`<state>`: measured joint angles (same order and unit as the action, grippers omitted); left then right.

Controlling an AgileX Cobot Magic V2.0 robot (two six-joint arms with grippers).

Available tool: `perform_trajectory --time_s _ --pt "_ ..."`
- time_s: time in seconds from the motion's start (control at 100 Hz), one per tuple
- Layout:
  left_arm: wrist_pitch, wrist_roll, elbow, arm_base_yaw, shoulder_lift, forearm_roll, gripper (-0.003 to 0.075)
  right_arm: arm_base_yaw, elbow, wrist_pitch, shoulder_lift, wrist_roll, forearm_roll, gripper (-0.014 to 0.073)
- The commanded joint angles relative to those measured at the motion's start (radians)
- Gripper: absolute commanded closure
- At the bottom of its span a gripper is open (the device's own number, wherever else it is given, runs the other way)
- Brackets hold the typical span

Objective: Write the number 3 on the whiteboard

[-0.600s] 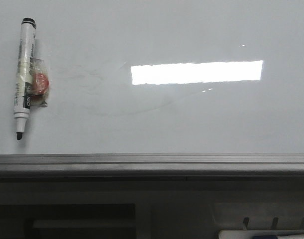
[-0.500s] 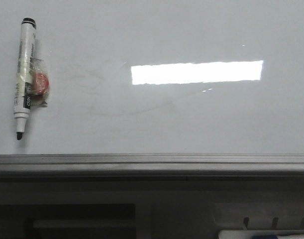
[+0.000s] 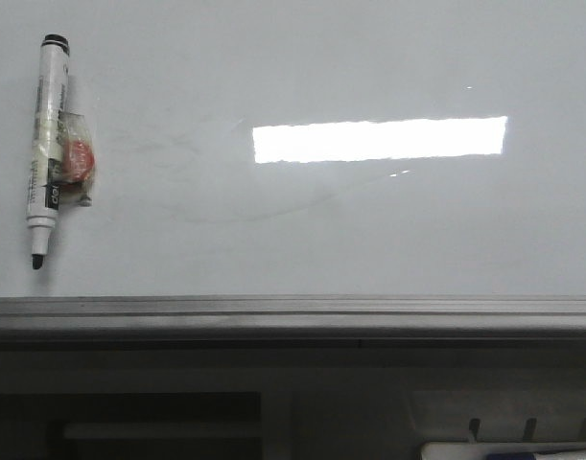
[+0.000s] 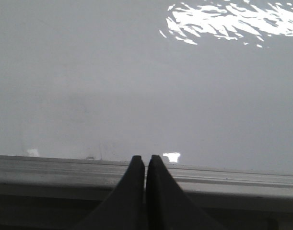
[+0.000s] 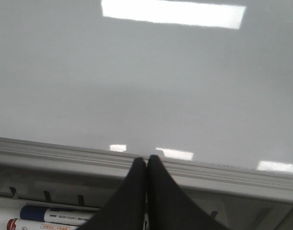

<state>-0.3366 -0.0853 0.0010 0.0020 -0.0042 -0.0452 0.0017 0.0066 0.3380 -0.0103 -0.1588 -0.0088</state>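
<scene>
The whiteboard (image 3: pixel 369 230) fills the front view, glossy white with faint grey smears and a bright light reflection (image 3: pixel 379 140). No black number 3 shows on it. A white marker with a black tip (image 3: pixel 45 144) lies on the board at the far left, tip toward the rail, with a small red thing in clear wrap (image 3: pixel 77 161) beside it. My left gripper (image 4: pixel 145 158) is shut and empty over the grey bottom rail (image 4: pixel 64 167). My right gripper (image 5: pixel 146 159) is shut and empty over the rail (image 5: pixel 50 153). Neither gripper shows in the front view.
The grey metal rail (image 3: pixel 293 311) runs along the board's near edge. Below it is a tray with spare markers (image 5: pixel 55 215), also seen at the lower right of the front view (image 3: pixel 503 450).
</scene>
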Motion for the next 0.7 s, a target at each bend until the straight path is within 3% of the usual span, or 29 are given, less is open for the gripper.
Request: perform_trajectory --time_s 0.0,0.33,0.49,0.69 --pt "0.048 -0.008 0.011 -0.006 -0.024 0.001 0.0741 -0.003 0.030 -0.013 -0.017 0.001 -0.001 0.0636" --pt "0.048 -0.008 0.011 -0.006 -0.024 0.001 0.0741 -0.003 0.030 -0.013 -0.017 0.001 -0.008 0.0636" --pt "0.048 -0.008 0.011 -0.006 -0.024 0.001 0.0741 -0.003 0.030 -0.030 -0.017 0.001 -0.229 0.0636" --pt "0.048 -0.008 0.011 -0.006 -0.024 0.001 0.0741 -0.003 0.030 -0.095 -0.017 0.001 -0.253 0.0636"
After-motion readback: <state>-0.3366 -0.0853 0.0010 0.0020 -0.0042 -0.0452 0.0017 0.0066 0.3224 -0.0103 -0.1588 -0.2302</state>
